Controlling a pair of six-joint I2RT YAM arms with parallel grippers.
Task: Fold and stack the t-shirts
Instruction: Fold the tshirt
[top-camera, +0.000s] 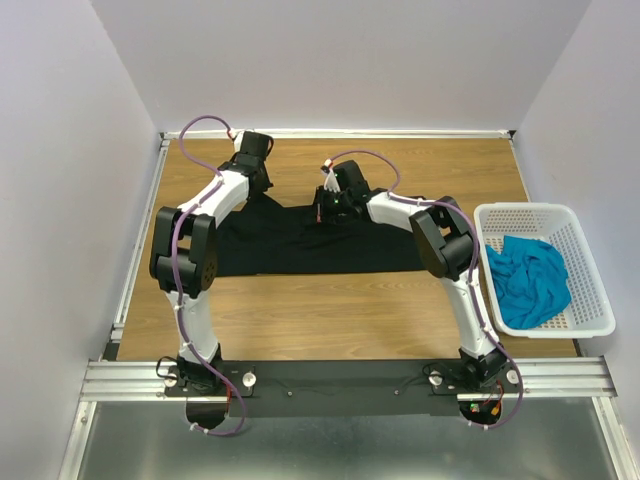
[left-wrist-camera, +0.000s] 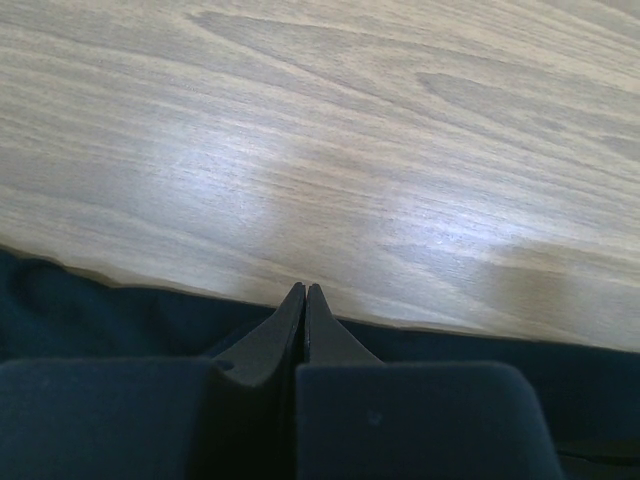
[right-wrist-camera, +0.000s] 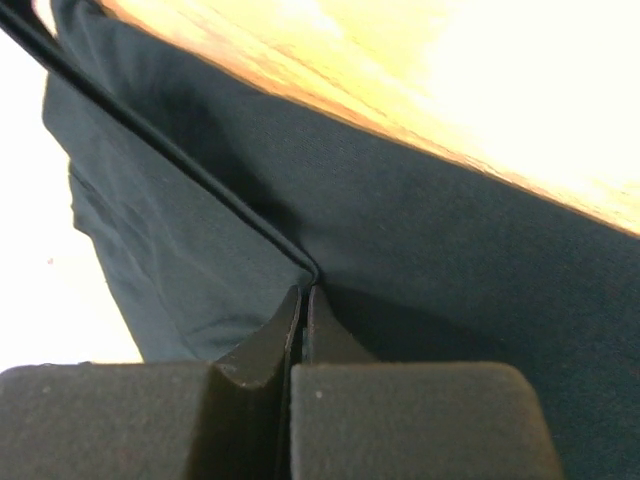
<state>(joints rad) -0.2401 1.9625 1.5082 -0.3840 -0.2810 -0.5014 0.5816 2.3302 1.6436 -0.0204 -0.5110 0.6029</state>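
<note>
The black t-shirt (top-camera: 300, 245) lies spread flat across the middle of the wooden table. My left gripper (top-camera: 250, 182) is at its far left edge. In the left wrist view its jaws (left-wrist-camera: 305, 290) are shut right at the cloth's edge (left-wrist-camera: 100, 310), apparently pinching it. My right gripper (top-camera: 332, 210) is at the shirt's far middle edge. In the right wrist view it (right-wrist-camera: 303, 290) is shut on a raised fold of the black cloth (right-wrist-camera: 450, 260). The teal-blue t-shirt (top-camera: 530, 280) lies crumpled in the basket at the right.
The white lattice basket (top-camera: 592, 262) stands at the table's right edge. Bare wood (top-camera: 330, 310) runs between the shirt and the arm bases, and beyond the shirt to the back wall. White walls close in the left, back and right.
</note>
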